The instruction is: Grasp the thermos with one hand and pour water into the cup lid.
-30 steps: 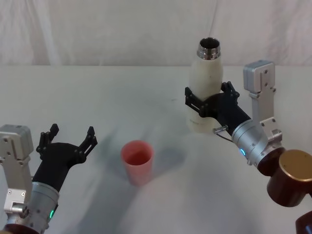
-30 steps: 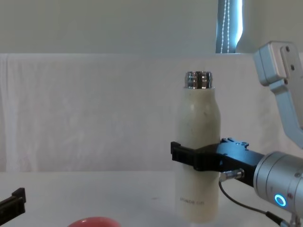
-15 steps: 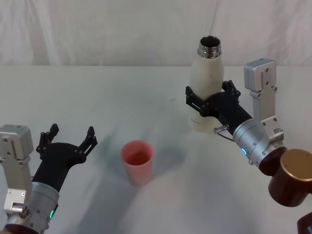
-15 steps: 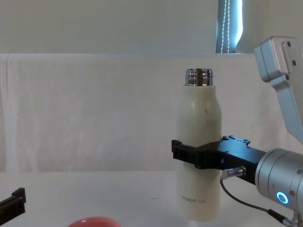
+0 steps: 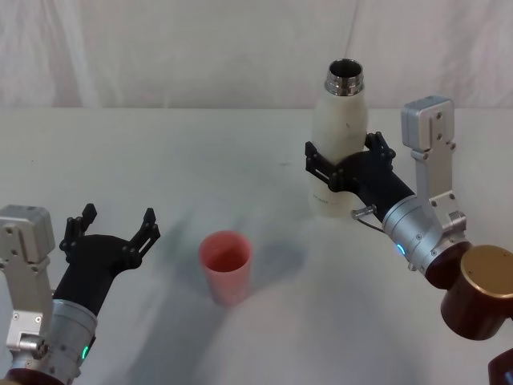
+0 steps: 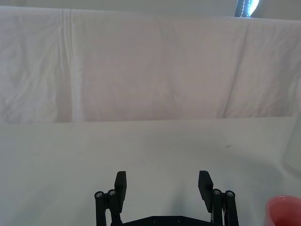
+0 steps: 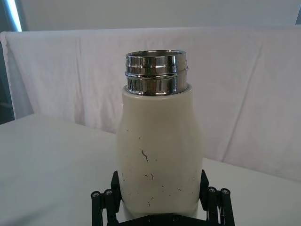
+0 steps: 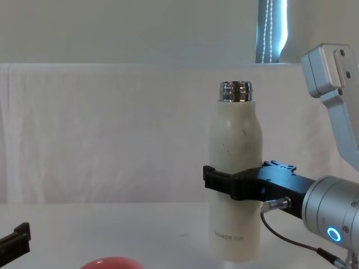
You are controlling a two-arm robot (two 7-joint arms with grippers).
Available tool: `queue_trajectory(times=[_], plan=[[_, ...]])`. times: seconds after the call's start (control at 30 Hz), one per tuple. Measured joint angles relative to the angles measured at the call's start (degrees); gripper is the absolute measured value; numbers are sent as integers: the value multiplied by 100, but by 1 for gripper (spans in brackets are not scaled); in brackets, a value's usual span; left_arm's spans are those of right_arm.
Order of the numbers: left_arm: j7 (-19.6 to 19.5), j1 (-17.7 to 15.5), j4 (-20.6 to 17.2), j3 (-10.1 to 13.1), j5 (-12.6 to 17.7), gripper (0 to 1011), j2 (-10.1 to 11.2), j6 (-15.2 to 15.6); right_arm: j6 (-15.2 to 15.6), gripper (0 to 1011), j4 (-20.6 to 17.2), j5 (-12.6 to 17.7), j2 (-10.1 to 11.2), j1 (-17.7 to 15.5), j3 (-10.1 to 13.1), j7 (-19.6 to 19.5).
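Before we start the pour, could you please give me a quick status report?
Right gripper shut on thermos, upright, uncapped. Left gripper open, idle near left of pink cup. Nothing between thermos and cup.

head high, chest low, wrists close

thermos | cream-white, chrome neck, uncapped | upright | pink cup lid empty, upright
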Motion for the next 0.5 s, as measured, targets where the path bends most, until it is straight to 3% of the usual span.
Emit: queue_trajectory(times=[0.5], plan=[[0,0,0,0,0,1001,0,0,-7,957,8,-1,-1,0,0,0]])
